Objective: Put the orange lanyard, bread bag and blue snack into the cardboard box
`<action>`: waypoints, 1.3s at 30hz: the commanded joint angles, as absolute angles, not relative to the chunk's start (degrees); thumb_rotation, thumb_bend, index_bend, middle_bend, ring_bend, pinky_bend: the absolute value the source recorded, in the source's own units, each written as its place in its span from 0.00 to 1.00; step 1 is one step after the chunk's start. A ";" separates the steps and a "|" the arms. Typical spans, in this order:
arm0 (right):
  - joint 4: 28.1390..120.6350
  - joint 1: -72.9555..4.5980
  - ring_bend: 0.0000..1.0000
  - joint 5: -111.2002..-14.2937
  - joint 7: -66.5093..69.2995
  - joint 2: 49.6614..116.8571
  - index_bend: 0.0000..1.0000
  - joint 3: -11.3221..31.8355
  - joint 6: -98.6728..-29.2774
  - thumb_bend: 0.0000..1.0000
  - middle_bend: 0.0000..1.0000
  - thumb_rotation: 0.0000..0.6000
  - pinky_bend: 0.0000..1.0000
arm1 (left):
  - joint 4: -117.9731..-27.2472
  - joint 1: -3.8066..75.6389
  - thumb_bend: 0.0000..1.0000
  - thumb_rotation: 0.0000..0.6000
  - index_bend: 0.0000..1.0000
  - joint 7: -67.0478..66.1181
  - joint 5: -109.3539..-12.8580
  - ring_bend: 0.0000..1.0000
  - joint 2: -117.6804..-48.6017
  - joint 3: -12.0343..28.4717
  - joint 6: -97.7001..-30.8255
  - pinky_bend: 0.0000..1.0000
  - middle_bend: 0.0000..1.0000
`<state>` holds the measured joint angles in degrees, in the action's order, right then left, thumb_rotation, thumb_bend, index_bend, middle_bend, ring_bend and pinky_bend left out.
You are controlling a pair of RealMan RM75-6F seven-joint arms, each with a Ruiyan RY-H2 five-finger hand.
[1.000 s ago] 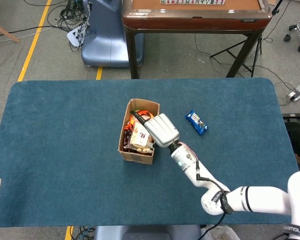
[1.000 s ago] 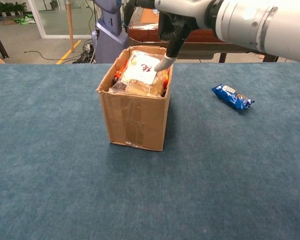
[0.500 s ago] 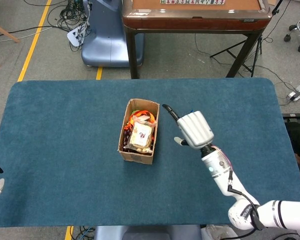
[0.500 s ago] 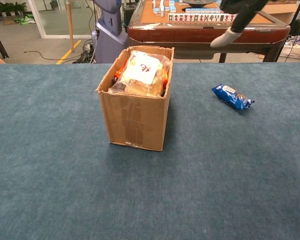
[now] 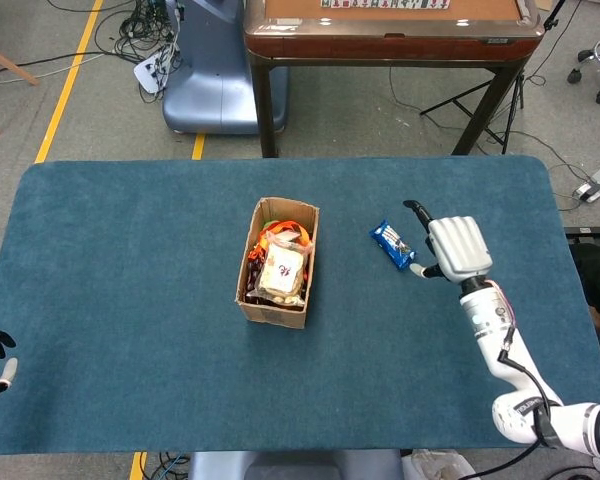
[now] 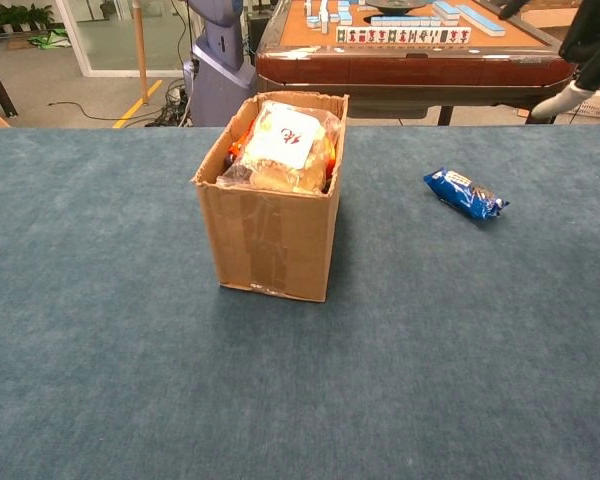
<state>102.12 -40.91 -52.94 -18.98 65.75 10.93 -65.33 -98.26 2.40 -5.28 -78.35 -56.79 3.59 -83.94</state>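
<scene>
The bread bag [image 6: 283,140] carries a white label with a mark too small to read.

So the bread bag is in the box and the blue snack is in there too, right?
Not quite. The bread bag is in the cardboard box, but the blue snack lies on the table beside the right hand, as the head view shows.

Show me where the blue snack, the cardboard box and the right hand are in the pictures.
blue snack [image 6: 464,193]: chest view, middle of the wrapper.
cardboard box [image 6: 272,238]: chest view, front wall.
right hand [image 5: 456,249]: head view, back of the hand.
</scene>
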 commanded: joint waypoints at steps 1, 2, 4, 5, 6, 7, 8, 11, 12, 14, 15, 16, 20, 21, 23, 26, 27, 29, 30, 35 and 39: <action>98.56 -40.75 1.00 -49.73 -16.74 65.91 0.18 11.01 -60.52 0.01 1.00 1.00 1.00 | -98.24 2.42 0.35 1.00 0.47 -5.16 -78.29 0.38 -56.77 3.60 -83.86 0.60 0.55; 97.80 -40.82 1.00 -49.01 -16.45 65.84 0.18 10.91 -59.32 0.02 1.00 1.00 1.00 | -98.22 2.43 0.35 1.00 0.47 -5.15 -78.29 0.38 -56.75 3.59 -83.84 0.60 0.55; 95.84 -40.93 1.00 -47.71 -16.31 66.11 0.18 10.63 -57.48 0.01 1.00 1.00 1.00 | -98.19 2.43 0.35 1.00 0.47 -5.11 -78.32 0.38 -56.74 3.58 -83.87 0.60 0.55; 95.06 -40.95 1.00 -47.16 -16.40 66.29 0.18 10.47 -56.87 0.01 1.00 1.00 1.00 | -98.22 2.42 0.35 1.00 0.47 -5.08 -78.34 0.38 -56.73 3.57 -83.89 0.60 0.55; 94.11 -40.97 1.00 -46.40 -16.47 66.56 0.18 10.31 -56.14 0.01 1.00 1.00 1.00 | -98.24 2.42 0.35 1.00 0.47 -5.06 -78.35 0.38 -56.72 3.58 -83.93 0.60 0.55; 93.40 -40.97 1.00 -45.84 -16.50 66.79 0.18 10.20 -55.65 0.02 1.00 1.00 1.00 | -98.24 2.41 0.35 1.00 0.47 -5.07 -78.36 0.38 -56.72 3.57 -83.95 0.60 0.55; 92.66 -40.98 1.00 -45.24 -16.53 67.03 0.18 10.10 -55.16 0.02 1.00 1.00 1.00 | -98.26 2.42 0.35 1.00 0.47 -5.10 -78.37 0.38 -56.72 3.56 -83.95 0.60 0.55; 90.05 -41.07 1.00 -43.03 -16.72 67.95 0.19 9.77 -53.44 0.01 1.00 1.00 1.00 | -98.25 2.47 0.35 1.00 0.47 -5.23 -78.36 0.38 -56.75 3.52 -83.85 0.60 0.55; 88.91 -41.09 1.00 -42.18 -16.63 68.44 0.19 9.69 -52.70 0.01 1.00 1.00 1.00 | -98.25 2.47 0.35 1.00 0.47 -5.26 -78.37 0.38 -56.77 3.50 -83.83 0.60 0.55; 87.07 -41.23 1.00 -41.05 -16.28 69.23 0.19 9.64 -51.30 0.01 1.00 1.00 1.00 | -98.25 2.51 0.35 1.00 0.47 -5.30 -78.37 0.38 -56.80 3.49 -83.79 0.60 0.55; 85.82 -41.32 1.00 -40.49 -15.83 69.80 0.19 9.67 -50.28 0.01 1.00 1.00 1.00 | -98.26 2.52 0.35 1.00 0.47 -5.32 -78.35 0.38 -56.81 3.49 -83.78 0.60 0.55; 84.87 -41.38 1.00 -40.20 -15.42 70.26 0.19 9.69 -49.49 0.01 1.00 1.00 1.00 | -98.26 2.52 0.35 1.00 0.47 -5.32 -78.35 0.38 -56.82 3.48 -83.78 0.60 0.55; 81.09 -41.70 1.00 -39.73 -13.69 72.21 0.19 9.76 -46.29 0.01 1.00 1.00 1.00 | -98.23 2.55 0.35 1.00 0.47 -5.29 -78.25 0.38 -56.83 3.50 -83.73 0.60 0.55; 79.97 -41.83 1.00 -39.73 -13.34 72.86 0.20 9.75 -45.54 0.01 1.00 1.00 1.00 | -98.22 2.54 0.35 1.00 0.47 -5.22 -78.24 0.38 -56.82 3.50 -83.73 0.60 0.55; 78.33 -42.07 1.00 -39.81 -12.84 73.91 0.20 9.81 -44.58 0.01 1.00 1.00 1.00 | -98.21 2.54 0.35 1.00 0.47 -5.15 -78.26 0.38 -56.79 3.50 -83.75 0.60 0.55; 75.68 -42.51 1.00 -40.14 -11.69 75.77 0.20 10.00 -42.67 0.00 1.00 1.00 1.00 | -98.30 2.49 0.35 1.00 0.47 -5.02 -78.34 0.38 -56.73 3.50 -83.87 0.60 0.55; 74.83 -42.65 1.00 -40.34 -11.30 76.39 0.20 10.04 -42.07 0.00 1.00 1.00 1.00 | -98.32 2.48 0.35 1.00 0.47 -4.97 -78.33 0.38 -56.71 3.51 -83.90 0.60 0.55; 72.93 -43.01 1.00 -40.82 -10.65 77.79 0.20 10.01 -40.69 0.00 1.00 1.00 1.00 | -98.36 2.44 0.35 1.00 0.47 -4.95 -78.32 0.38 -56.69 3.51 -83.98 0.60 0.55; 72.15 -43.19 1.00 -41.04 -10.50 78.39 0.20 9.95 -40.19 0.00 1.00 1.00 1.00 | -98.35 2.42 0.35 1.00 0.47 -4.93 -78.32 0.38 -56.68 3.51 -84.01 0.60 0.55; 68.95 -44.07 1.00 -41.79 -10.08 81.12 0.20 9.79 -38.30 0.00 1.00 1.00 1.00 | -98.44 2.35 0.35 1.00 0.47 -4.67 -78.26 0.38 -56.54 3.55 -84.13 0.60 0.55; 67.66 -44.45 1.00 -41.91 -10.12 82.31 0.20 9.68 -37.68 0.00 1.00 1.00 1.00 | -98.48 2.31 0.35 1.00 0.47 -4.45 -78.26 0.38 -56.41 3.56 -84.15 0.60 0.55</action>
